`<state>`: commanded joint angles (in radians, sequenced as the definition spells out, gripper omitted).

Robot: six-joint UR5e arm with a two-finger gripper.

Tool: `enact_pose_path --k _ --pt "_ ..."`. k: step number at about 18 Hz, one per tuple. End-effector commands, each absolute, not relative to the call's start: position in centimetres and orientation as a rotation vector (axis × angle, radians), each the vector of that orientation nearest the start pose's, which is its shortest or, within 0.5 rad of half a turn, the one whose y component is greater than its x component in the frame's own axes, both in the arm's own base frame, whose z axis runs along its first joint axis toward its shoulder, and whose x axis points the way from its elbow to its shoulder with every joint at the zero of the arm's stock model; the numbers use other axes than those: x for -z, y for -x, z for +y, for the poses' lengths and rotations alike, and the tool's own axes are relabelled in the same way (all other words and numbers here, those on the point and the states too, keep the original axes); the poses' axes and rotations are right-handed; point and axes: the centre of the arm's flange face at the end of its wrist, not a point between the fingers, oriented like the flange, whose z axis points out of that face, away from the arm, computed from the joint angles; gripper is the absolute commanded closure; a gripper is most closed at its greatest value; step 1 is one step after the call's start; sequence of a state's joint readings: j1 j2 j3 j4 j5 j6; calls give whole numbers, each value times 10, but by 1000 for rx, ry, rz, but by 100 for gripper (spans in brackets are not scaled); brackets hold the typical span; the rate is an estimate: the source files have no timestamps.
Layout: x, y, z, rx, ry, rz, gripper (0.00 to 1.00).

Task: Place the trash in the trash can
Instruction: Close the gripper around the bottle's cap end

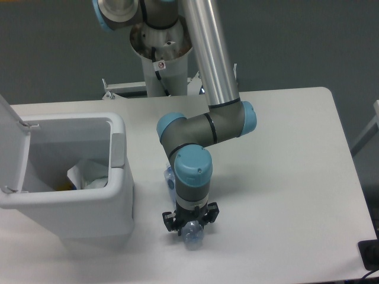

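Observation:
The crushed clear plastic bottle (192,238) lies just right of the trash can, mostly hidden under my wrist; its far end (169,176) pokes out behind the arm. My gripper (190,228) points straight down over its near end, fingers drawn in against its sides, shut on it. The trash can (120,155) is a large white bin at the table's left with its lid up. Inside it rests a crumpled white wrapper (89,174).
The raised lid (10,139) stands at the bin's left side. My arm's base column (161,59) rises behind the table's back edge. A black object (370,254) sits at the lower right, past the table's corner.

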<state>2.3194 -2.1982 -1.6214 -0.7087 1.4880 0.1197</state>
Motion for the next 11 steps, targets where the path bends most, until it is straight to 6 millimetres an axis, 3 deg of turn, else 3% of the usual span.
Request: enact_pose_path --k 6,11 --pt "-183 351 585 -6 2805 -879 37" --pt "-210 355 582 -24 2766 -875 38"
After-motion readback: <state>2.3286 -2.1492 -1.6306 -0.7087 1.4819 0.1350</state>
